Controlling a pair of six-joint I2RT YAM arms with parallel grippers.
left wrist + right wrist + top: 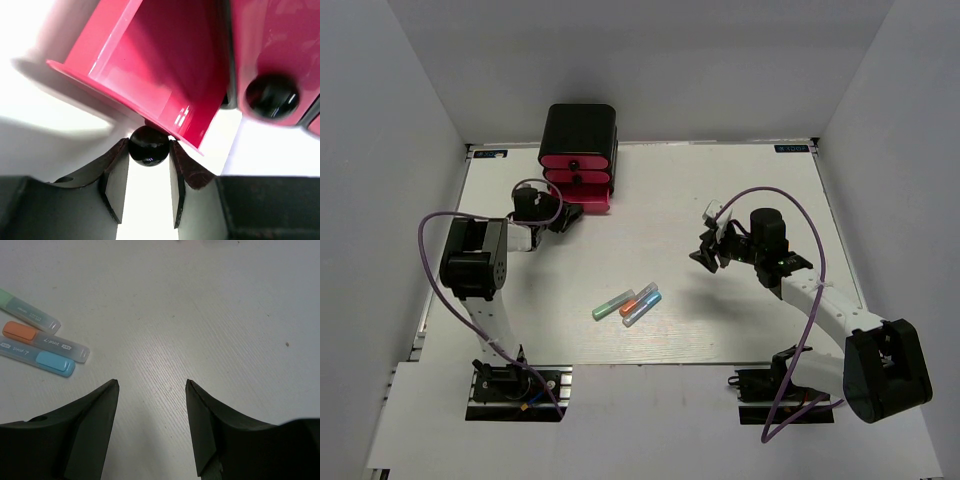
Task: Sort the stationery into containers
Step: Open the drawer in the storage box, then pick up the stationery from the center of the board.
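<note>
The glossy black box with three pink-red drawers stands at the back left. My left gripper is shut on the black round knob of the lowest drawer, which is pulled out and looks empty inside. Another drawer's knob shows to its right. Three highlighters lie side by side mid-table: green, orange and blue. My right gripper is open and empty, above bare table to the right of the highlighters. Other stationery is out of view.
The white table is walled by grey panels on the left, back and right. The purple cables loop over both arms. The arm bases sit at the near edge.
</note>
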